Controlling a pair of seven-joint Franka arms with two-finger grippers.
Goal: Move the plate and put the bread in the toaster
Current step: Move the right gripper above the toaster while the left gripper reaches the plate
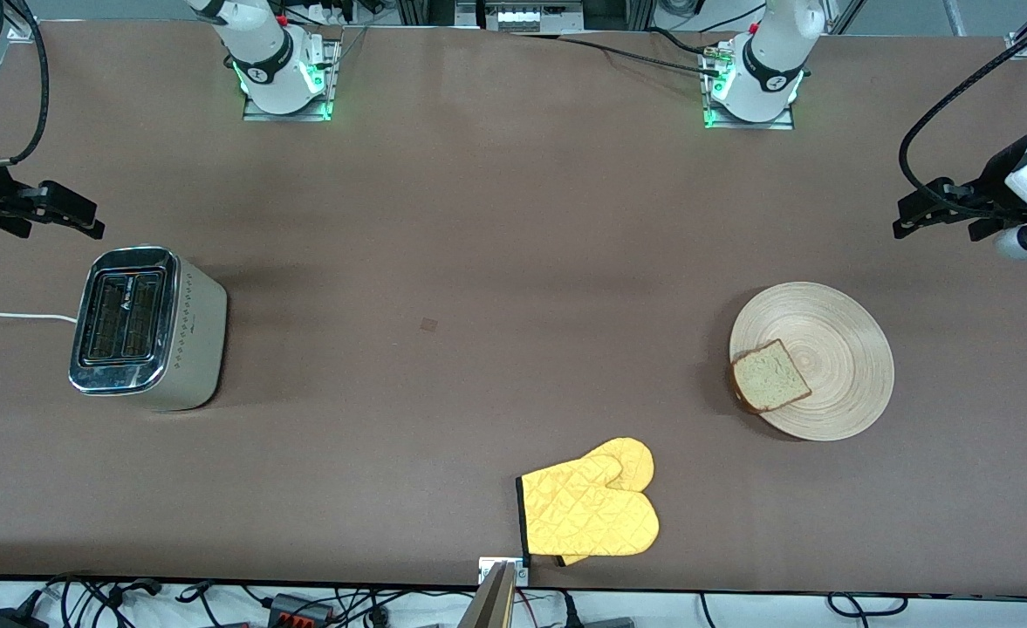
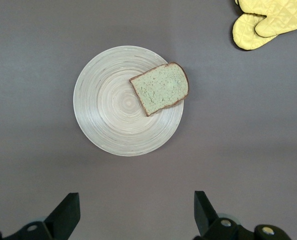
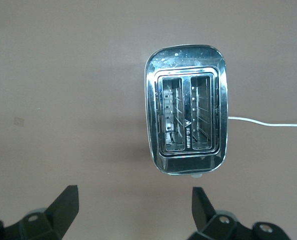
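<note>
One plate (image 1: 836,349), one bread (image 1: 770,376), one toaster (image 1: 147,328), two mitts (image 1: 592,506)

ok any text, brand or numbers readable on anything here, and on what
Nothing reads as words.
Toaster: a small triangle mark and a short vertical label between its slots, too small to read.
Toaster's side in the front view: a row of small marks, unreadable.
Plate, bread, yellow oven mitts: no text.

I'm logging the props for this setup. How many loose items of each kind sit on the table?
Round tan wooden plate: 1
Square pale bread slice with brown crust: 1
Shiny silver two-slot toaster: 1
Yellow quilted oven mitts: 2, overlapping
Total: 5
</note>
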